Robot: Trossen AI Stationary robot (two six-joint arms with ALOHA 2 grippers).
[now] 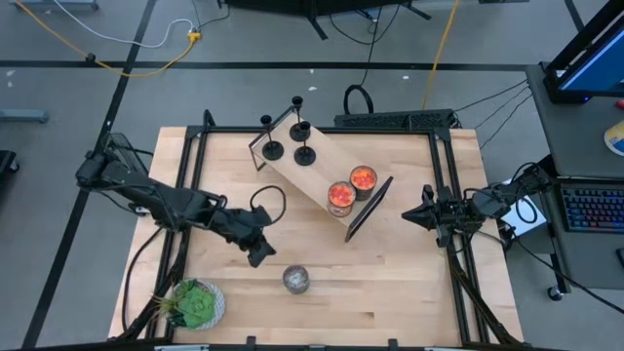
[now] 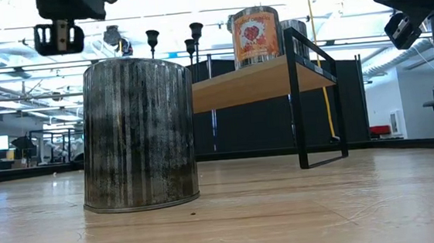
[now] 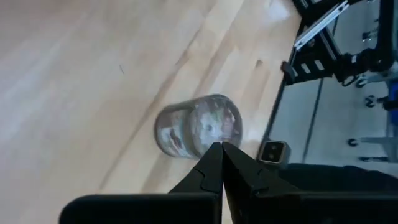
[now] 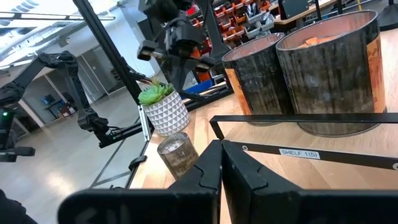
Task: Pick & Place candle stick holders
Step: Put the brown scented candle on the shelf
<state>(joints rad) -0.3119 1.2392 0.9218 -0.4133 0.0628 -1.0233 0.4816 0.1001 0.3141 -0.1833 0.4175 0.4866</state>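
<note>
We are looking down on a wooden table [image 1: 390,283] with a small wooden shelf [image 1: 322,166] sitting slantwise across its far middle. Three black candle stick holders [image 1: 290,135] are standing upright in a cluster at the far left end of that shelf, each on its round base, none of them being touched. Two orange-red jars [image 1: 352,187] are sitting side by side at the shelf's near right end.

The left gripper [image 1: 260,253] is hanging over the table's left half, near the middle, with its fingers [image 3: 214,165] pressed together and holding nothing. It is sitting just left of a squat silver jar [image 1: 296,280], which is standing on the near middle of the table, apart from the gripper. In the low view that jar is filling the foreground, with the shelf rising behind it.

The right gripper [image 1: 410,214] is waiting at the table's right edge, pointing toward the shelf, its fingers [image 4: 214,162] also closed together on nothing.

A small potted plant [image 1: 195,303] in a white pot is resting at the near left corner of the table.
</note>
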